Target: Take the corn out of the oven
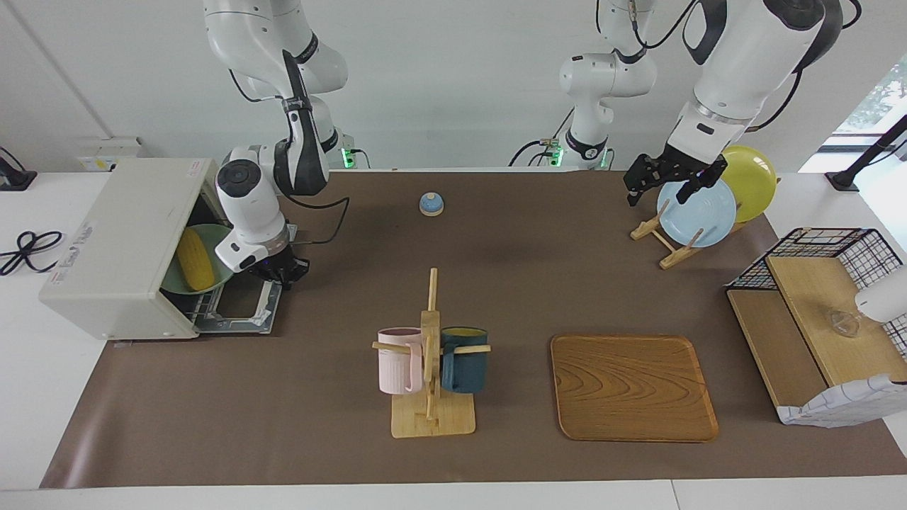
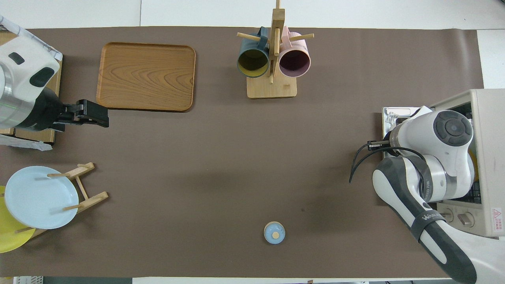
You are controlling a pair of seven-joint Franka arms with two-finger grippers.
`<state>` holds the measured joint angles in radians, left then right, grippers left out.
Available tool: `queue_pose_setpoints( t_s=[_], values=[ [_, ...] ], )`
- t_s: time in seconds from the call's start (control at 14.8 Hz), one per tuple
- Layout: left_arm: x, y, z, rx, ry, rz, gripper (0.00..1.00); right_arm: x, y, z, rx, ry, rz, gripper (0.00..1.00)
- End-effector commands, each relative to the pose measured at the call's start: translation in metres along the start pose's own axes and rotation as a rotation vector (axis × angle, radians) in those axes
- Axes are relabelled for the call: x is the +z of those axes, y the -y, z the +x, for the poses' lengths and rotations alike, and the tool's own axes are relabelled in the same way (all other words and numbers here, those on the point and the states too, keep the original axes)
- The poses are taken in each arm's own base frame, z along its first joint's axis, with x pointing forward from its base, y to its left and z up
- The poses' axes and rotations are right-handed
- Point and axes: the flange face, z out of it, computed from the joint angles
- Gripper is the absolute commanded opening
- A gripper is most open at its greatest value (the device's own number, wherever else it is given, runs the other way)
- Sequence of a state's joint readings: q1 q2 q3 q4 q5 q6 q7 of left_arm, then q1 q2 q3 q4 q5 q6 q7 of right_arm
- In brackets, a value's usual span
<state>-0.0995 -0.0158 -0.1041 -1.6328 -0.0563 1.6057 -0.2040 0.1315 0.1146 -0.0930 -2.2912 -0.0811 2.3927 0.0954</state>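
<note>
The off-white oven (image 1: 113, 248) stands at the right arm's end of the table with its door (image 1: 237, 312) folded down flat. Inside it, the yellow corn (image 1: 193, 259) lies on a green plate (image 1: 220, 276) on the wire rack. My right gripper (image 1: 283, 270) is low over the open door, at its outer edge, short of the oven's mouth and the plate. In the overhead view the right arm covers the oven's (image 2: 489, 118) opening and hides the corn. My left gripper (image 1: 666, 185) is open and empty, raised between the plate rack and the wooden tray; it also shows in the overhead view (image 2: 94, 114).
A mug rack (image 1: 429, 354) with a pink and a dark blue mug stands mid-table. A wooden tray (image 1: 631, 386) lies beside it. A plate rack (image 1: 680, 241) holds a light blue and a yellow plate. A small blue knob (image 1: 431, 204) sits near the robots. A wire shelf (image 1: 815, 312) stands at the left arm's end.
</note>
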Motion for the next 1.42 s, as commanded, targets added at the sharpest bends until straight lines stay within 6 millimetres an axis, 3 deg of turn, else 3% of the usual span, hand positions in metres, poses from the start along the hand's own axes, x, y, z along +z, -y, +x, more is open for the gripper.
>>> queue_pose_setpoints(
  t_s=[0.0,0.2,0.41,0.54,0.61,0.74,0.95,1.35],
  values=[
    [0.001,0.000,-0.006,-0.018,-0.013,-0.013,1.00,-0.001,0.006,-0.008,0.033,-0.005,-0.001,0.00],
    [0.002,0.000,-0.007,-0.018,-0.010,-0.012,1.00,-0.011,0.024,-0.002,0.050,-0.012,0.037,0.00],
    [0.001,0.000,-0.007,-0.018,-0.012,-0.012,1.00,-0.049,0.026,0.012,0.046,0.007,0.035,0.00],
    [0.001,-0.001,-0.007,-0.015,-0.012,-0.012,1.00,-0.080,0.021,0.013,0.063,0.033,0.034,0.44],
    [0.001,-0.001,-0.007,-0.015,-0.012,-0.012,1.00,-0.090,0.015,0.013,0.073,0.055,0.029,0.56],
    [0.002,0.000,-0.009,-0.015,-0.009,-0.011,1.00,-0.102,-0.013,0.007,0.083,0.087,0.017,0.54],
    [0.004,0.001,-0.010,-0.014,-0.006,-0.010,1.00,-0.098,-0.039,0.000,0.061,0.123,-0.004,0.47],
    [0.004,-0.002,-0.010,-0.012,-0.006,-0.010,1.00,-0.085,-0.062,-0.010,-0.003,0.107,-0.055,0.39]
  ],
)
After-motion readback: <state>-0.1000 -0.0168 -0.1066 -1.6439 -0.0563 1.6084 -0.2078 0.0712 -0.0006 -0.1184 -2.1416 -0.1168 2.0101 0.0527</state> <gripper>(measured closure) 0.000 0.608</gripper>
